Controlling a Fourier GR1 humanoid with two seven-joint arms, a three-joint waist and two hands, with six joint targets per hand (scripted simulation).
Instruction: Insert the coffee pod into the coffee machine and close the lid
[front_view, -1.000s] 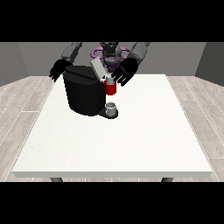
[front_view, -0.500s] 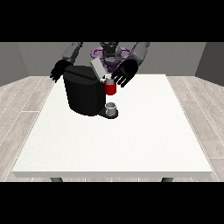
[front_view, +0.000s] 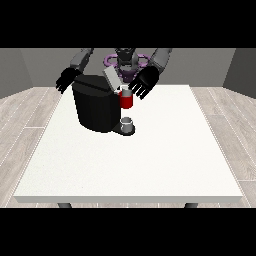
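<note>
Front view: fingers (front_view: 134, 93) of the hand at the view's right (front_view: 143, 83) hang spread and straight, holding nothing, just beside the coffee machine (front_view: 97, 107) near its raised lid (front_view: 111, 79). The hand at the view's left (front_view: 66, 79), fingers likewise relaxed, sits behind the machine. A grey thing (front_view: 127, 123) rests at the machine's base on the tabletop (front_view: 150, 160).

Coffee machine (front_view: 97, 107): matt black plastic. Table (front_view: 130, 160): matt white, faintly speckled. Floor (front_view: 27, 115): pale wood planks.
</note>
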